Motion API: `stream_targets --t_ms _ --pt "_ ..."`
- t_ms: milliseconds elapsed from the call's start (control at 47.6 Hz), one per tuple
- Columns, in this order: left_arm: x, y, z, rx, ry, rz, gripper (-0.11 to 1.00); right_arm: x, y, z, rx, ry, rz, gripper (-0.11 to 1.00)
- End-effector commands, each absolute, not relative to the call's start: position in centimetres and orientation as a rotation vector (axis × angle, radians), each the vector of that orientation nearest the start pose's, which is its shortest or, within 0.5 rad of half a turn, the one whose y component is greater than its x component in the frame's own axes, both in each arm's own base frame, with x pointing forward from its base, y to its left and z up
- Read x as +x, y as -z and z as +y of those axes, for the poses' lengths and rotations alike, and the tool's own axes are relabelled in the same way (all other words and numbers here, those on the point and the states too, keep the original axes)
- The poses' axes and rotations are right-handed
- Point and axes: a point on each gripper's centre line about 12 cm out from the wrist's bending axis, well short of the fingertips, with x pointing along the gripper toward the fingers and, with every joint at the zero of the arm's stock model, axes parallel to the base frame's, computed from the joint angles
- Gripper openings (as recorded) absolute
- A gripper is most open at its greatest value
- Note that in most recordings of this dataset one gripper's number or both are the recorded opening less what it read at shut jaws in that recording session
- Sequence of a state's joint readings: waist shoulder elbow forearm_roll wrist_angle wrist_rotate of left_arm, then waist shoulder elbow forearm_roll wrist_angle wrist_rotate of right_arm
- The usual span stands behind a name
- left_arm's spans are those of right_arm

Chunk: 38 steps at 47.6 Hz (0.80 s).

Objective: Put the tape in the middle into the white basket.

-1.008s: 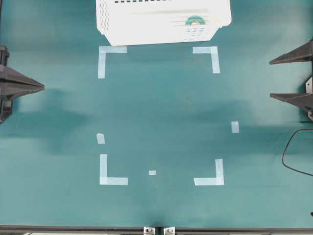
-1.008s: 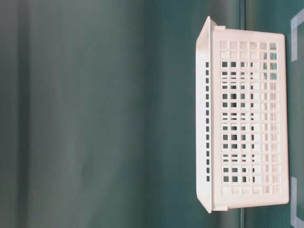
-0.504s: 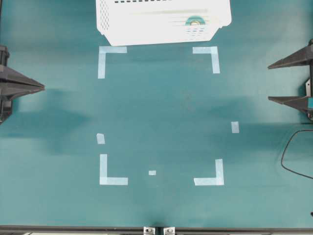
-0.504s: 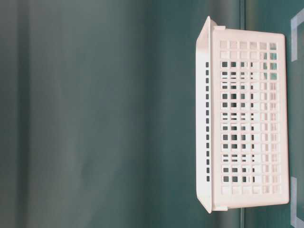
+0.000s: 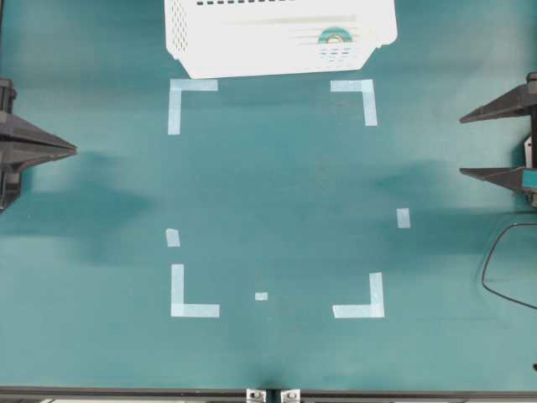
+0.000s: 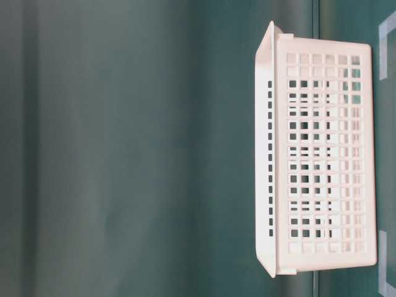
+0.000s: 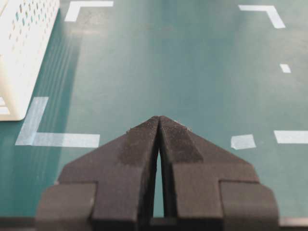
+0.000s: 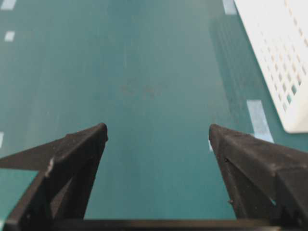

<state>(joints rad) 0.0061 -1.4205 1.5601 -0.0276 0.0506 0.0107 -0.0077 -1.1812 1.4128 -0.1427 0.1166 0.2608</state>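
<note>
The teal tape roll (image 5: pixel 334 37) with a pale core lies inside the white basket (image 5: pixel 210 42) at the top of the overhead view, near its right end. The basket also shows in the table-level view (image 6: pixel 322 164), the left wrist view (image 7: pixel 21 48) and the right wrist view (image 8: pixel 279 53). My left gripper (image 5: pixel 74 150) is shut and empty at the left edge of the table; it also shows in the left wrist view (image 7: pixel 159 118). My right gripper (image 5: pixel 461 145) is open and empty at the right edge; it also shows in the right wrist view (image 8: pixel 158 131).
Pale-blue tape corner marks (image 5: pixel 193 292) frame a rectangle on the green table, with small strips (image 5: pixel 404 217) near it. A black cable (image 5: pixel 495 277) loops at the right edge.
My right gripper has moved down slightly at the right edge. The tape, basket and left gripper have not moved.
</note>
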Motion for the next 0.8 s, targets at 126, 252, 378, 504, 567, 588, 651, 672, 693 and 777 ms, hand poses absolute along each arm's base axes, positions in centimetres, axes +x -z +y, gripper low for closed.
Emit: stream_targets --t_ms 126,252,378,504,567,588,651,672,693,777 --pt "12.66 -17.09 0.10 -0.016 -0.009 0.181 -0.11 14.67 -18.09 -0.33 0.112 0.049 0.383 0.95" --pt "12.66 -17.09 0.10 -0.016 -0.009 0.181 -0.11 14.59 -18.21 -0.34 0.111 0.049 0.375 0.95" --pt "12.67 -17.11 0.10 -0.016 -0.009 0.179 -0.11 14.45 -18.62 -0.35 0.111 0.048 0.351 0.95" --pt "12.66 -17.03 0.10 -0.018 -0.010 0.182 -0.11 14.20 -18.53 -0.34 0.111 0.047 0.337 0.95" --pt "12.66 -17.07 0.10 -0.018 -0.010 0.179 -0.11 14.08 -18.26 -0.35 0.108 0.047 0.339 0.95" --pt "12.67 -17.05 0.10 -0.018 -0.010 0.181 -0.11 14.05 -18.18 -0.34 0.111 0.047 0.339 0.95" --pt "12.66 -17.07 0.12 -0.018 -0.011 0.179 -0.11 14.05 -18.11 -0.32 0.111 0.045 0.333 0.95" --pt "12.66 -17.07 0.10 -0.018 -0.010 0.179 -0.11 14.04 -18.08 -0.31 0.112 0.044 0.331 0.95" --pt "12.66 -17.07 0.12 -0.018 -0.011 0.179 -0.11 14.04 -18.01 -0.31 0.112 0.044 0.333 0.95" --pt "12.67 -17.07 0.10 -0.018 -0.010 0.179 -0.11 14.03 -17.89 -0.30 0.110 0.043 0.331 0.95"
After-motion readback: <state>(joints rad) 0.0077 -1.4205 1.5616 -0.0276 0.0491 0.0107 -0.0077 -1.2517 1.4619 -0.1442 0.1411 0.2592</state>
